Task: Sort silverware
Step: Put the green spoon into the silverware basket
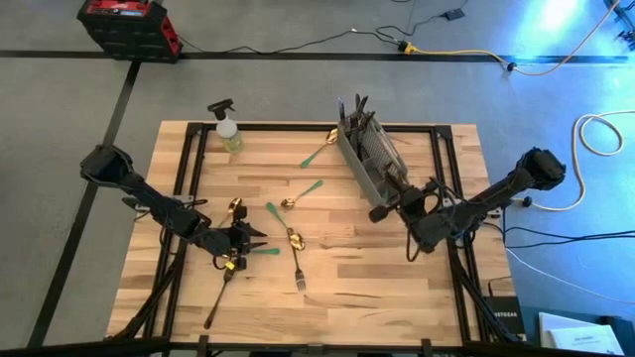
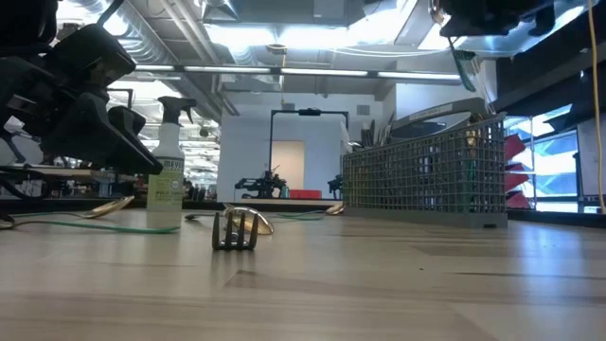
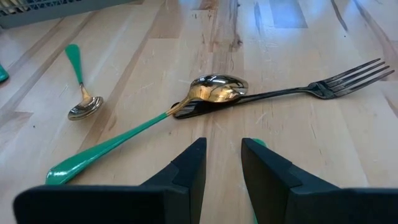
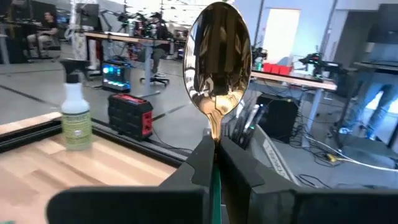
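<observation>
My right gripper (image 4: pixel 216 155) is shut on a gold spoon (image 4: pixel 217 56) and is raised beside the grey mesh caddy (image 1: pixel 367 149), which stands on the table with several pieces in it. My left gripper (image 3: pixel 222 155) is open and low over the table's left half (image 1: pixel 253 238). Just ahead of it a green-handled gold spoon (image 3: pixel 186 102) lies with its bowl on the handle of a dark fork (image 3: pixel 336 84). A smaller green-handled spoon (image 3: pixel 81 93) lies flat farther off. A green tip (image 3: pixel 258 144) shows beside one left finger; I cannot tell whether they touch. My right gripper pinches the gold spoon between its two fingers at the neck just below the bowl (image 4: pixel 216 134). A strip of green handle (image 4: pixel 215 180) runs back between the fingers, which lie along it. The spoon is lifted clear and its bowl points straight out ahead of the fingertips.
A spray bottle (image 1: pixel 228 129) stands at the table's far left. More pieces lie loose on the wood: a green-handled spoon (image 1: pixel 317 151) near the caddy, another (image 1: pixel 303 193) mid-table and a dark fork (image 1: pixel 220 297) near the front edge. A fork's tines (image 2: pixel 237 230) face the low camera.
</observation>
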Available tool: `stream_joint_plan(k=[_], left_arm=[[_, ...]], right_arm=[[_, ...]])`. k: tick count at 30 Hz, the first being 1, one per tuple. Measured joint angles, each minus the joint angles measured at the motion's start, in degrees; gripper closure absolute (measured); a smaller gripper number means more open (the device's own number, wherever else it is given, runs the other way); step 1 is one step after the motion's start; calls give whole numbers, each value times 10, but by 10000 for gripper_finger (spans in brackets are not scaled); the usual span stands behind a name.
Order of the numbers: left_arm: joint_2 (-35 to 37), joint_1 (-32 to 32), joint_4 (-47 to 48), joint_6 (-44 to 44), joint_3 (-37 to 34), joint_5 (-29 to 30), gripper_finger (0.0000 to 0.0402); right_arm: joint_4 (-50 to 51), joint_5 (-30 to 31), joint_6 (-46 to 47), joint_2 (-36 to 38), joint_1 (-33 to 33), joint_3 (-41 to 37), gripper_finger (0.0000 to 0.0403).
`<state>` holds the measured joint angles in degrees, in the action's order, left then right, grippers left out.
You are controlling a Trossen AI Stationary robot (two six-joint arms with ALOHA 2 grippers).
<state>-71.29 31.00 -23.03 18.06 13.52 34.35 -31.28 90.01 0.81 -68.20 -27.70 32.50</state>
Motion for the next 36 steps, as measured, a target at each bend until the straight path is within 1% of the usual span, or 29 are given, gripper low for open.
stream_joint_plan(k=[9,16,19,23,25,28,36], left_arm=[[0,0,2,0,0,0,316],[0,0,2,0,0,0,316],[0,0,1,0,0,0,316],[0,0,1,0,0,0,316],[0,0,1,0,0,0,316],[0,0,1,0,0,0,316],[0,0,1,0,0,0,316]], right_arm=[[2,0,74,0,41,-65,403],[3,0,144,0,41,-103,402],[15,0,189,-2,41,-114,402],[23,-13,232,-3,41,-120,402],[33,-25,243,-3,41,-121,402],[41,-60,245,-3,41,-121,402],[46,-56,258,-3,41,-121,402]])
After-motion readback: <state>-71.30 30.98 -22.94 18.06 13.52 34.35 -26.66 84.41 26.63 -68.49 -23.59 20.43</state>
